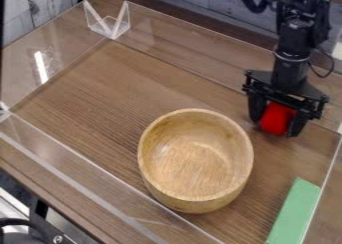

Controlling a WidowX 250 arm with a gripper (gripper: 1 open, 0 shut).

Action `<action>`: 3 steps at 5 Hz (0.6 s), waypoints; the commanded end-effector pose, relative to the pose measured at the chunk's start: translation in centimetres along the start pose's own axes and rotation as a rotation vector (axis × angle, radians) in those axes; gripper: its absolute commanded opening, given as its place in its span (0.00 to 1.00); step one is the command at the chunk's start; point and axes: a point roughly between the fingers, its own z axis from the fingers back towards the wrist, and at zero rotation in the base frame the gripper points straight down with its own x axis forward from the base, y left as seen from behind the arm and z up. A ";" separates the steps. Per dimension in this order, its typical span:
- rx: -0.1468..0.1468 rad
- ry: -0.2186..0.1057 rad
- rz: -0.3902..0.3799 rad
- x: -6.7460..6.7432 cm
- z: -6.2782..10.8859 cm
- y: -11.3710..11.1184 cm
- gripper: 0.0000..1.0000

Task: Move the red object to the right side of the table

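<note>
The red object (277,117) sits on the brown table (120,88) at the right, near the clear wall. My black gripper (279,115) points straight down over it, open, with one finger on each side of the red object. Whether the fingers touch it I cannot tell. Its green cap is hidden by the gripper.
A large wooden bowl (197,158) stands in front of the gripper, toward the lower middle. A flat green block (295,214) lies at the bottom right edge. Low clear acrylic walls (106,20) border the tabletop.
</note>
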 end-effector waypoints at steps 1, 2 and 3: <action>-0.017 -0.052 0.007 1.2 1.7 -0.1 1.00; -0.015 -0.075 0.022 1.0 3.2 0.3 1.00; -0.013 -0.106 0.038 0.7 5.0 0.8 1.00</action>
